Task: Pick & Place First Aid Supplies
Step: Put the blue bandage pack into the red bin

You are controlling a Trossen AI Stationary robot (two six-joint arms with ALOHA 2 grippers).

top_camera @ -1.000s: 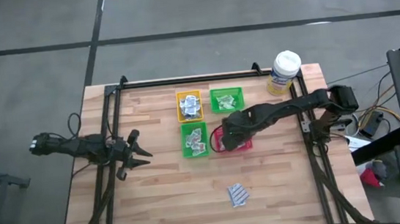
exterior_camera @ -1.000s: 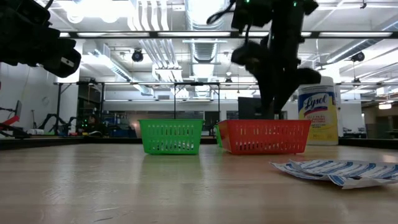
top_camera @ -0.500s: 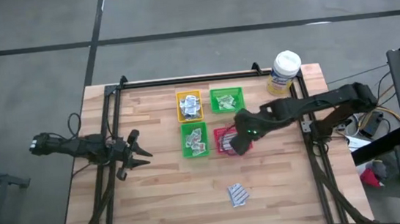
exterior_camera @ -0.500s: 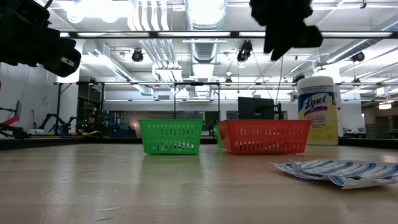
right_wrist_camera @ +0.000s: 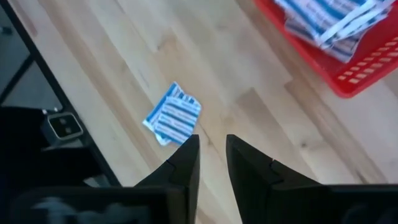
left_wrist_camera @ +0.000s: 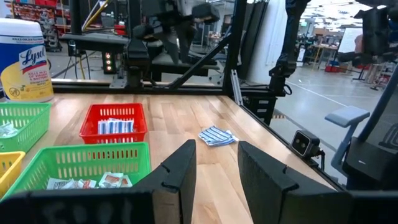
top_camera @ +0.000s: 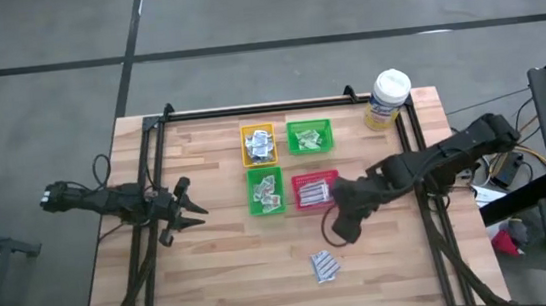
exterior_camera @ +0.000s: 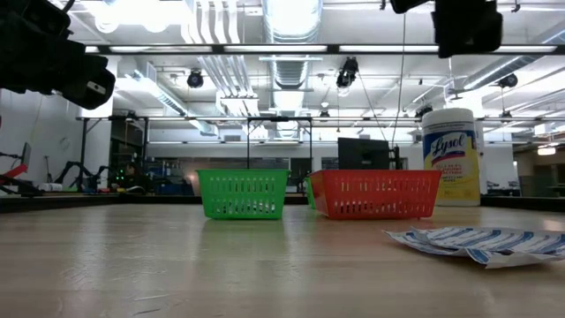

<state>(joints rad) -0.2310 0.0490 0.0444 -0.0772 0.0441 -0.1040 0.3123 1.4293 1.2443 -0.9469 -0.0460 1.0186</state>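
Note:
Loose blue-and-white pads (top_camera: 324, 266) lie flat on the bare wood near the table's near edge; they also show as pads (right_wrist_camera: 173, 116) and pads (exterior_camera: 481, 243). More blue-and-white pads fill the red tray (top_camera: 315, 191). White-grey sachets sit in the yellow tray (top_camera: 259, 144) and the near green tray (top_camera: 267, 192), and pale green strips in the far green tray (top_camera: 310, 136). My right gripper (top_camera: 342, 231) hangs in the air between the red tray and the loose pads, fingers slightly apart (right_wrist_camera: 212, 144), holding nothing. My left gripper (top_camera: 186, 208) waits open at the table's left side.
A yellow canister with a white lid (top_camera: 388, 99) stands at the far right corner. The four trays cluster at the table's far middle. Black frame rails run along the left and right sides. Bare wood lies around the loose pads.
My right gripper has risen out of the red tray and swung toward the table's near edge, ending above the wood short of the loose pads. The pads and trays have stayed in place.

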